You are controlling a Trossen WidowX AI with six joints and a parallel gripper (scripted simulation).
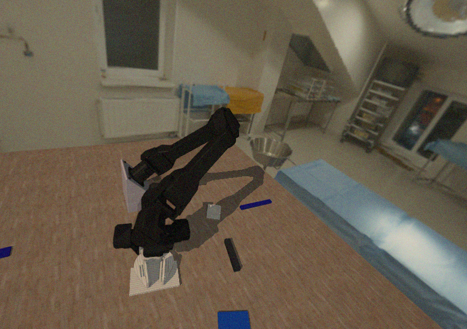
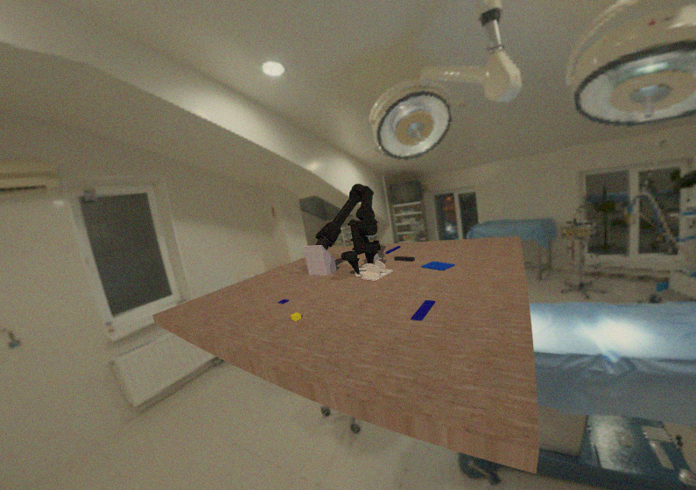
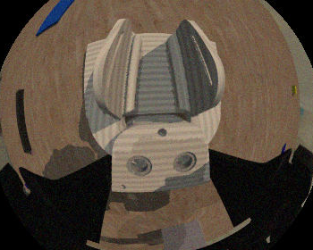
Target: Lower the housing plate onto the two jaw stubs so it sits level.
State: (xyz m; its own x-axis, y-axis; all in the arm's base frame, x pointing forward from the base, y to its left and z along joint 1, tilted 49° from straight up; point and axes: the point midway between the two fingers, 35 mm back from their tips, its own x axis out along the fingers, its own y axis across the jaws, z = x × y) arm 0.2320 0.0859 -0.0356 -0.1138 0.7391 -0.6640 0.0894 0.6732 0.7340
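Note:
The pale housing plate [image 3: 160, 145], with two large round holes and a smaller one, lies between my fingers. My gripper [image 3: 159, 157] [image 2: 367, 267] is shut on its two sides. The left jaw [image 3: 113, 76] and right jaw [image 3: 202, 76] stand apart on the ribbed white base [image 3: 92, 55] [image 1: 138, 288] [image 2: 380, 276]. In the wrist view the plate overlaps the jaws' near ends and looks roughly level. The stubs are hidden under it, and I cannot tell whether it touches them. In the top view the gripper hides the plate.
A tall lavender block [image 1: 134, 195] [image 2: 318, 261] stands behind the base, close to the arm. A grey cube [image 1: 213, 211], a black bar [image 1: 232, 254] [image 3: 21, 120] and a blue bar [image 1: 255, 204] lie to one side. A blue square [image 1: 234, 319] [image 3: 54, 17] and a yellow piece [image 2: 296, 316] lie farther off.

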